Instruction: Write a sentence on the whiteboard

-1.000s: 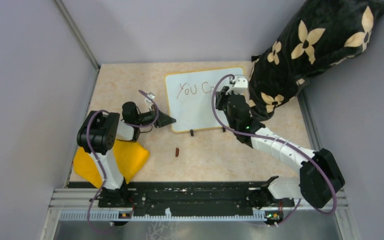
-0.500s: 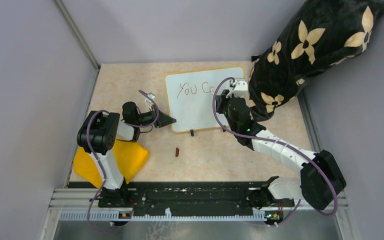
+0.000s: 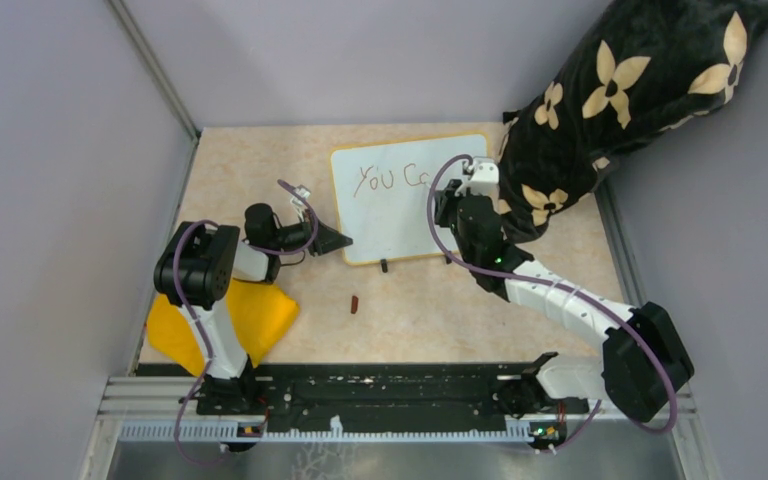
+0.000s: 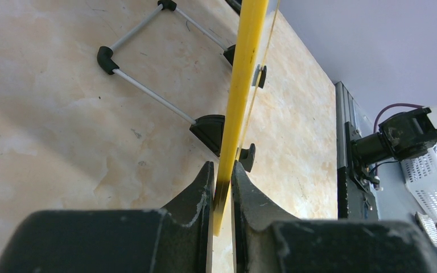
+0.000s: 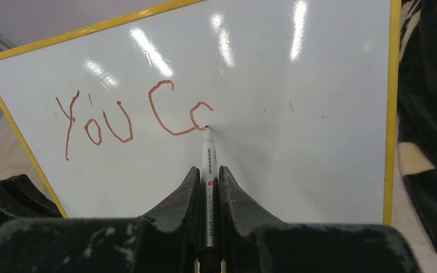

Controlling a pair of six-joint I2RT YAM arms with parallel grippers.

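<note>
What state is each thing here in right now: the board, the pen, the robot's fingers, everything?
whiteboard: standing propped up, one edge pinched.
sentence: unfinished, "You C" plus a started letter.
marker: uncapped, tip on the board.
left fingers: shut on the whiteboard's yellow edge.
right fingers: shut on the marker.
yellow cloth: lying loose, untouched.

Propped yellow-framed whiteboard [image 5: 296,142] with unfinished sentence [image 5: 131,122]
</note>
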